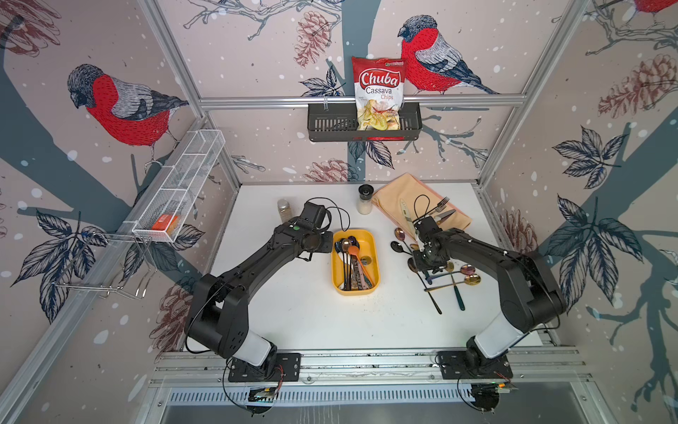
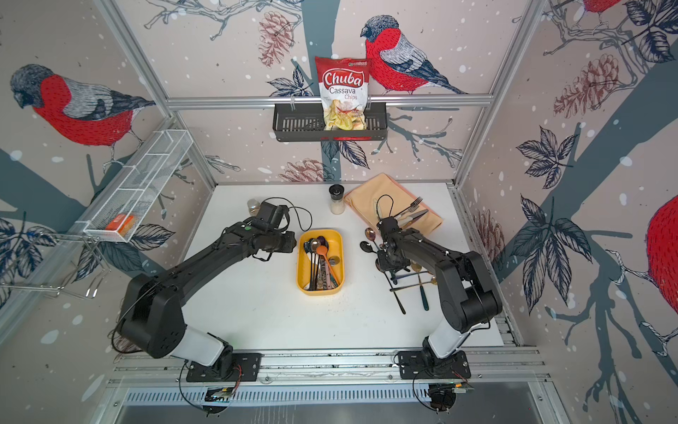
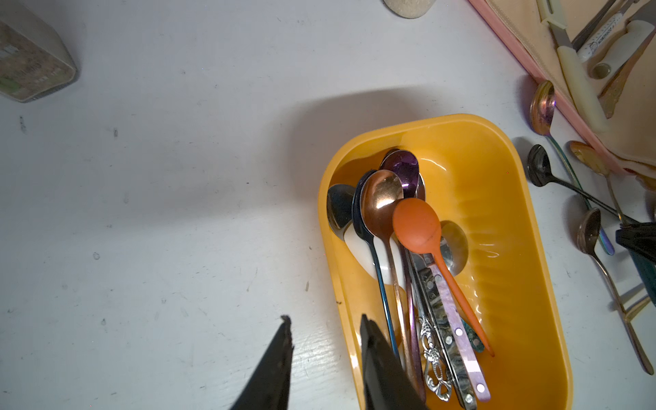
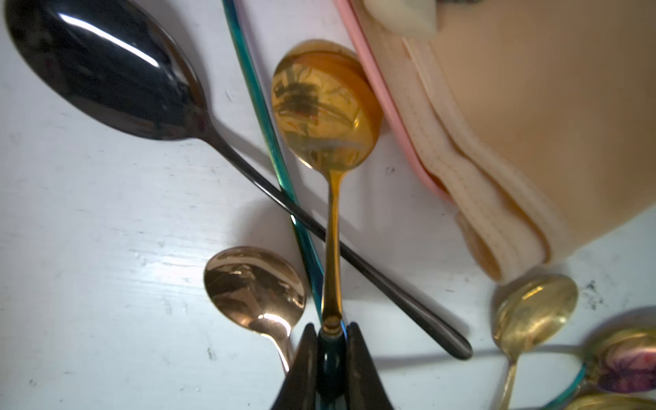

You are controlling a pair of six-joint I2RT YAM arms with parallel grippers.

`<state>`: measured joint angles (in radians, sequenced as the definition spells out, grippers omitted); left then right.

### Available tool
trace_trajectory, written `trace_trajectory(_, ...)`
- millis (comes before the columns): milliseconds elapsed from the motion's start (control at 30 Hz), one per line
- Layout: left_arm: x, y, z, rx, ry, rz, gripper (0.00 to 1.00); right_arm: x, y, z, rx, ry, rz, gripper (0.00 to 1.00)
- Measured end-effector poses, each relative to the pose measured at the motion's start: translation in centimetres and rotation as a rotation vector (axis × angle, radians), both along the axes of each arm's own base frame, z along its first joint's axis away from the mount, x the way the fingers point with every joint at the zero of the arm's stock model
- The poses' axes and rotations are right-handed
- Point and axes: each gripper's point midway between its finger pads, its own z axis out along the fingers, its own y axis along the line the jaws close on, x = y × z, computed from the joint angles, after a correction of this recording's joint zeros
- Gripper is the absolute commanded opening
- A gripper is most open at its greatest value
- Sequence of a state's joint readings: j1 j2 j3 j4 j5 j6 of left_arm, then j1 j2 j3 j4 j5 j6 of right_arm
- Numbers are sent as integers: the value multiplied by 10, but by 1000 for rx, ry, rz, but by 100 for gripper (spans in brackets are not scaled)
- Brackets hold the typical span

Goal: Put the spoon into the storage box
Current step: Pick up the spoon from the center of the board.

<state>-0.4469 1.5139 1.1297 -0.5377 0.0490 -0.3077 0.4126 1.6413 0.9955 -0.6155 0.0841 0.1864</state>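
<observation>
1. Right gripper: the jaws are drawn in tight partway along a gold spoon, where its neck meets the dark teal handle, one finger on each side, no gap visible. The spoon is not yet lifted; it lies on the table.
2. Left gripper: the jaws are part open with nothing between them. It hovers just left of the storage box.
3. Position: the gold spoon sits right of the box, apart from it. Its bowl is just beside the near-left edge of the folded cloth.
4. Axis: the long axis runs roughly far to near. The bowl points far and a shade left, hollow side up; the handle tip points near. That is close to parallel with the box's length, where the stored spoons lie bowls far, handles near.
5. Tangle: the gold handle lies across the handle of a black spoon. An iridescent handle runs in beside it toward the same pinch. Dark teal shows between the fingers; it belongs to the gold spoon.
6. Doing it well (judgement):
   - Lift straight up and slowly, so the crossed handles are not dragged. Check that only one spoon comes away.
   - A mid-spoon grip may still let either end droop, so allow height over the box's right wall.
   - Carry left without turning the wrist, lower along the box's length and release low.
   - The left arm should keep off the box.
</observation>
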Motion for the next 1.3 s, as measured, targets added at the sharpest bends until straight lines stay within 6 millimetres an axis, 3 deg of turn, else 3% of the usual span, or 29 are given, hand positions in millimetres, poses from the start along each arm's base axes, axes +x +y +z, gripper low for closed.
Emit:
trace_trajectory(367,-8,18,-21,-19,49,43,35,11,14,32,0,-76,12,14)
trace_trajectory(800,-10,21,-22,-39,46,47,35,5,41,17,26,-53,40,12)
trace_trajectory(1000,-12,24,-25,-41,50,58,35,14,56,28,57,-94,49,11)
trace_trajectory(1300,-16,33,-37,-58,73,90,37,25,101,57,117,-159,104,11)
